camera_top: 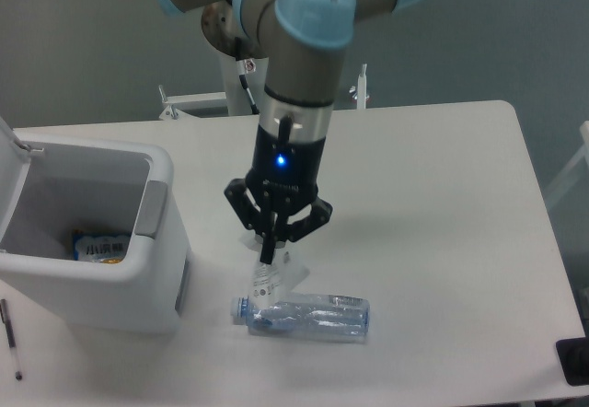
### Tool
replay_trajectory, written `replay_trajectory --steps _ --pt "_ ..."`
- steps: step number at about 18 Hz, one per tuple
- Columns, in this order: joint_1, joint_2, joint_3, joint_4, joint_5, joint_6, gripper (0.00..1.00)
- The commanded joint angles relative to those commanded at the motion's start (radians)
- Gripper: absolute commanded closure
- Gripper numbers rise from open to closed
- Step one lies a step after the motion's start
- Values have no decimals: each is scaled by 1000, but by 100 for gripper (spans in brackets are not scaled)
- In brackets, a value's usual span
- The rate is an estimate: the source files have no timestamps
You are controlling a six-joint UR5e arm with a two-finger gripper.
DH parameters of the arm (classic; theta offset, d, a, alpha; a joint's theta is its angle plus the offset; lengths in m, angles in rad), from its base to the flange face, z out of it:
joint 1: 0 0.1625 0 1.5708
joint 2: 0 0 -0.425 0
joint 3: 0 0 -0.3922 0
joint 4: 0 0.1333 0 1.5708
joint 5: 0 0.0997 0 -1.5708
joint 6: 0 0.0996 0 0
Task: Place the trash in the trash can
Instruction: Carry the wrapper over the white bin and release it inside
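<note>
My gripper (270, 250) hangs over the table's middle, shut on the top edge of a small clear wrapper (272, 279) with a white printed label. The wrapper dangles below the fingers, lifted off the table, its lower end just above the bottle. A clear plastic bottle (304, 316) with a pale-blue cap lies on its side near the front edge, cap pointing left. The white trash can (152, 269) stands at the left with its lid swung open. It sits roughly a hand's width left of the gripper.
Inside the bin lies a blue-and-yellow printed packet (99, 247). A pen (10, 339) rests on the table at the front left corner. A dark object (574, 361) sits at the front right edge.
</note>
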Motion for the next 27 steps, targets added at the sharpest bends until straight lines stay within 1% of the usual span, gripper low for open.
replay_trajectory --steps 3,6,8,10,12,15,18,19,20,21,22,23,24,25,26,27 --pt "-12 31 18 2 -17 -57 100" --pt "-51 46 54 3 -20 -100 100" --pt "-77 63 61 3 -20 -118 100" --pt "-121 74 58 2 -17 -126 100" --pt "-161 90 42 0 -11 -144 100" --pt "-215 117 0 0 -11 -151 100" --pt "-235 121 -4 2 -14 -152 100" --pt "-244 121 -4 2 -12 -152 95" --pt "-245 121 -6 2 -12 -151 88" --pt "-247 120 -8 3 -14 -151 77" --pt "-247 118 -8 3 -14 -151 73" --pt "-247 117 -8 3 -14 -149 62" --pt "-247 115 -8 3 -14 -149 40" --pt "-247 114 -8 3 -14 -148 23" --pt "-247 111 -8 3 -14 -146 11" --pt "-247 107 -8 5 -14 -144 6"
